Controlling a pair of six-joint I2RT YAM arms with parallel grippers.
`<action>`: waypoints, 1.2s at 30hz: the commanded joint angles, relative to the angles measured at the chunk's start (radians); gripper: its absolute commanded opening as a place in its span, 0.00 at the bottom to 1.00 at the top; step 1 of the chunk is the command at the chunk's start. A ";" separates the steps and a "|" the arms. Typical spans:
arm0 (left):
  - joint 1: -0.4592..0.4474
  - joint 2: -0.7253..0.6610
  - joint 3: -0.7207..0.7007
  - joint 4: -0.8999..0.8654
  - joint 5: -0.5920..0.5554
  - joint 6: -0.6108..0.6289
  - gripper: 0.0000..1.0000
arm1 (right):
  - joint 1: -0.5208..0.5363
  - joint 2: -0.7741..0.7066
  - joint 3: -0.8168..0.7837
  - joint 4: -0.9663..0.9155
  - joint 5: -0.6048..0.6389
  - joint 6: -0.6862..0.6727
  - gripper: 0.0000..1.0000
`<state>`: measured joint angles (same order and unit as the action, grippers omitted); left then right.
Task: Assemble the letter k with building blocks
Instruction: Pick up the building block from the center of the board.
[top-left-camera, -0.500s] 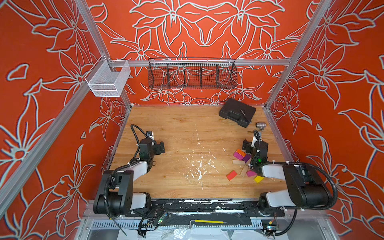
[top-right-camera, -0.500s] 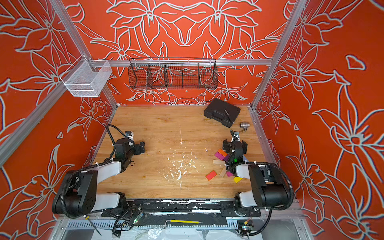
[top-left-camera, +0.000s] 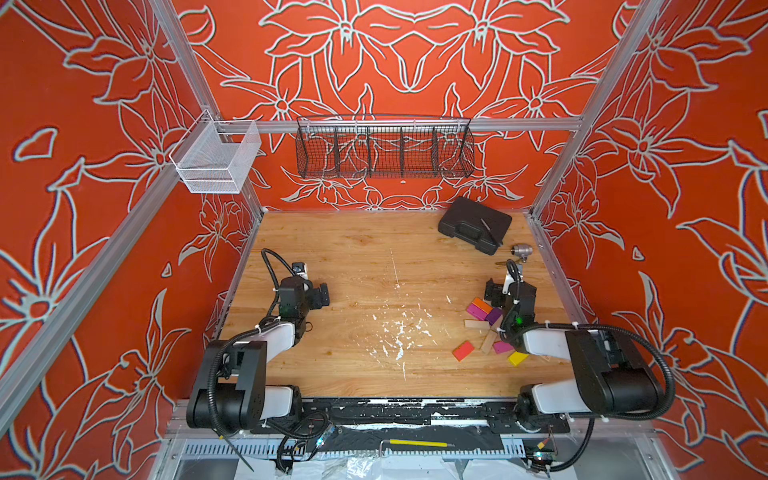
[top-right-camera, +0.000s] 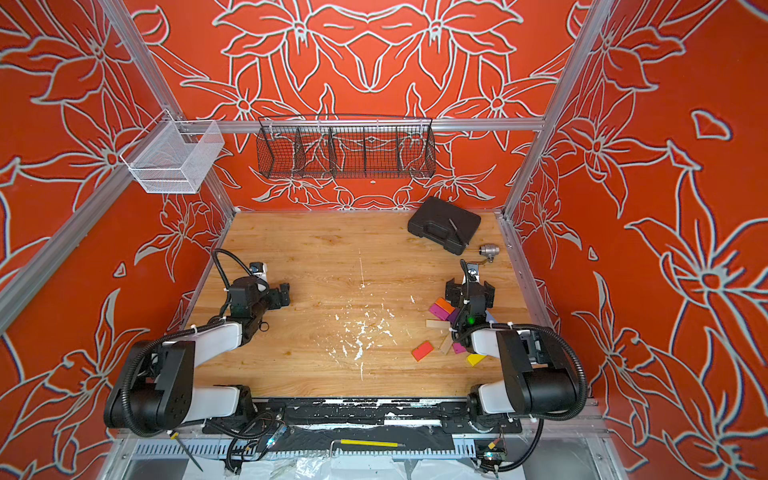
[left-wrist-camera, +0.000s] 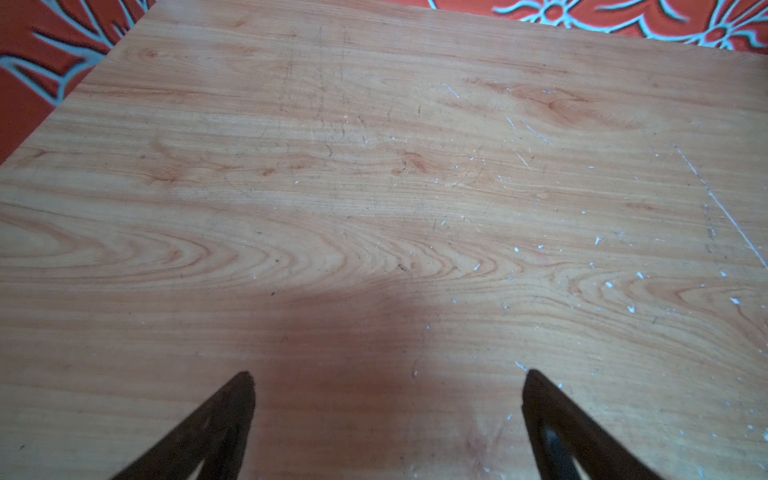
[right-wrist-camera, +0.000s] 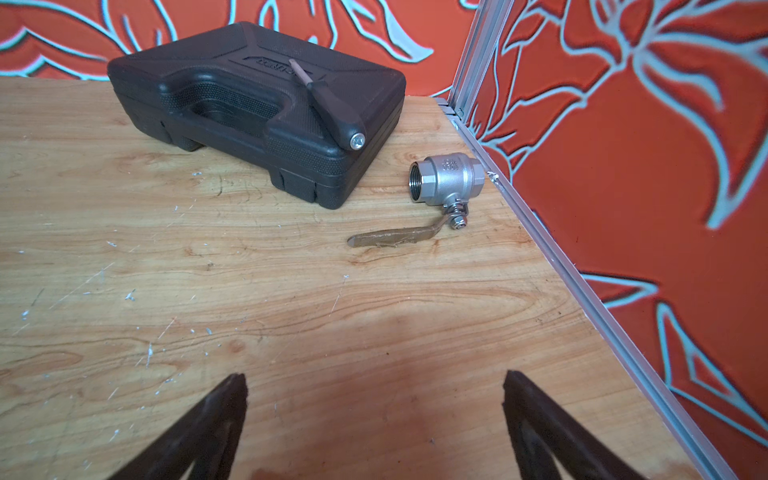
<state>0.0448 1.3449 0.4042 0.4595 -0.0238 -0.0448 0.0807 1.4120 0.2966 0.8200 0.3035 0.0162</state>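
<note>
- Wooden bench (top-left-camera: 353, 257) fills the floor of a cell with orange flowered walls, and its middle part carries only white scratches.
- Nearest to the robot's base, on its right side, the building blocks (top-left-camera: 488, 341) lie in a loose group. A yellow block (top-left-camera: 517, 358) and a red block (top-left-camera: 463, 350) are in front, a plain wood block (top-left-camera: 476, 324) is behind them, and then magenta, purple and an orange block (top-left-camera: 483, 303) lie close together.
- No stroke of the K is laid yet, so I judge the task is at its very beginning: the first pick.
- Right hand (right-wrist-camera: 374, 376) is just past the pile, with its fingers spread wide and empty. Its camera looks beyond the blocks.
- Left hand (left-wrist-camera: 388, 374) is well apart, at the other side of the bench, also wide open with nothing between its fingers.
- Farther back rest a silver valve (right-wrist-camera: 446, 178) and a black case (right-wrist-camera: 257, 108), which the letter does not need.
- Next move, as I see it: the right hand should draw back over the pile and take a block which lies free, such as the red one, across its narrow side. It can then carry the block to the bare middle.
</note>
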 joint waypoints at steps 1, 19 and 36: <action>0.003 -0.004 0.005 0.024 0.005 0.010 0.97 | 0.007 0.001 0.015 0.003 0.014 0.011 0.98; 0.001 -0.079 0.118 -0.214 -0.033 -0.018 0.97 | 0.006 -0.468 0.091 -0.540 -0.013 0.121 0.98; -0.239 -0.314 0.404 -0.589 0.302 -0.031 0.97 | 0.009 -0.514 0.663 -1.833 -0.489 0.510 0.79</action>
<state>-0.1509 1.0466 0.7502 -0.0360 0.1303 -0.1333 0.0807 0.8364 0.9028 -0.7036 -0.0727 0.4599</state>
